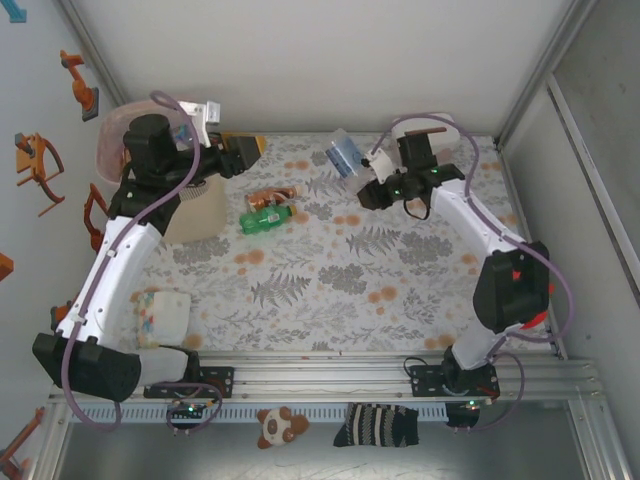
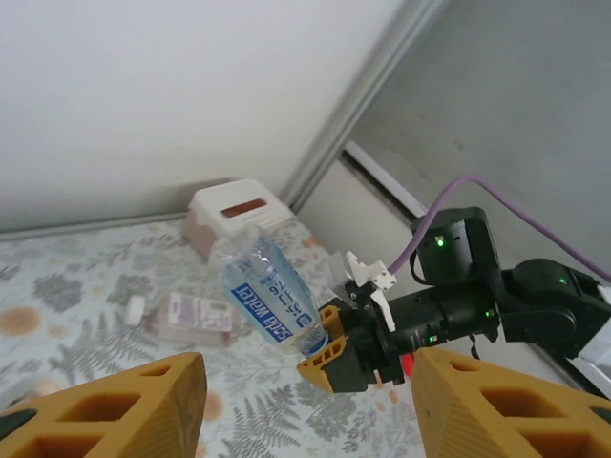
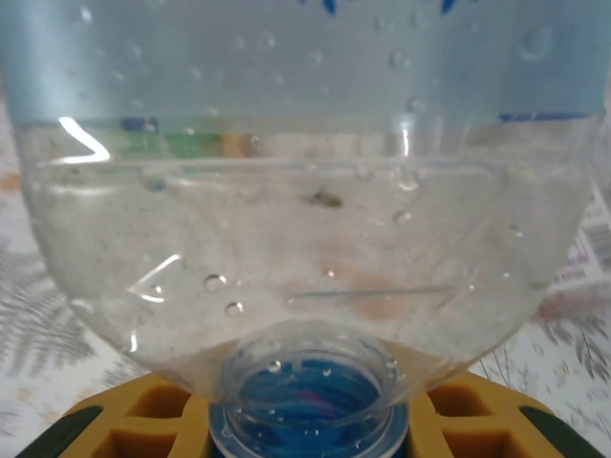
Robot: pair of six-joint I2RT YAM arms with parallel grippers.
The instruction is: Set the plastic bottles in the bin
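My right gripper (image 1: 368, 172) is shut on the blue cap of a clear plastic bottle (image 1: 345, 155) with a blue label, held up above the far middle of the table. Seen from the right wrist, this bottle (image 3: 305, 219) looms close, its cap pinched between the yellow fingers of the gripper (image 3: 305, 425). In the left wrist view the same bottle (image 2: 267, 296) sticks out of the right gripper (image 2: 336, 355). A green bottle (image 1: 265, 218) and an orange-labelled one (image 1: 270, 197) lie on the table. My left gripper (image 1: 243, 152) is open and empty beside the pink bin (image 1: 108, 145) at the far left.
A white-pink slotted box (image 2: 239, 215) stands in the far right corner, with a pink-labelled bottle (image 2: 191, 313) lying in front of it. A beige object (image 1: 195, 212) lies under the left arm. A white container (image 1: 162, 318) sits near the left base.
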